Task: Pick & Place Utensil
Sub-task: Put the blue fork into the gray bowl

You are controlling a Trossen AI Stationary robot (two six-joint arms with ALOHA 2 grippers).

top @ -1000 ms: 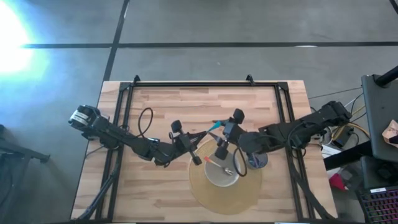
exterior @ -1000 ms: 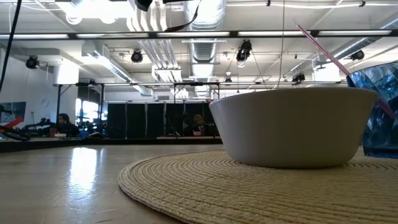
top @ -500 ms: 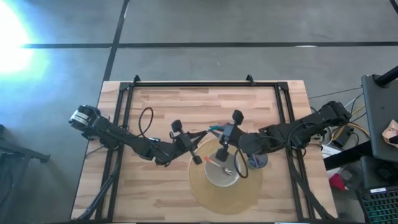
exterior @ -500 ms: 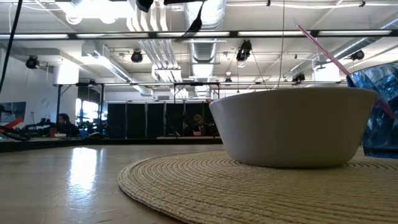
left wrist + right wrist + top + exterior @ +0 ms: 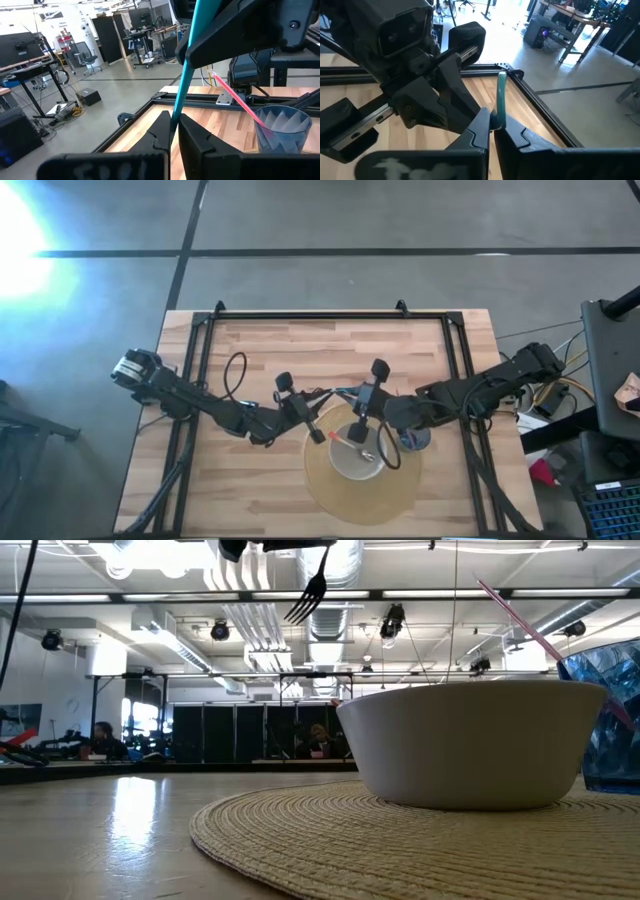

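Observation:
A fork with a teal handle and dark tines hangs in the air above the table's middle, between my two grippers. In the high view my left gripper comes in from the left and my right gripper from the right, and they meet at the handle. Both are shut on it. The low view shows only the tines, pointing down and to the left at the picture's top. Below and to the right of the grippers stands a white bowl on a round woven mat. My left gripper pinches the fork's teal handle between its two fingers, which lie across it. The handle runs on past the fingers toward my right gripper. The fork is clear of the table. My right gripper pinches the teal handle between its two fingers, a little short of the handle's rounded free end. The fingers lie across the handle and face my left gripper. The fork hangs clear of the table.
The bowl holds a spoon with a red-tipped handle. A blue cup with a pink straw stands just right of the bowl. A black frame runs along the table's far edge and sides.
My right gripper has shut on the fork's teal handle, which my left gripper was holding up. The fork's tine end has swung down into the top of the low view, where it did not show a second ago.

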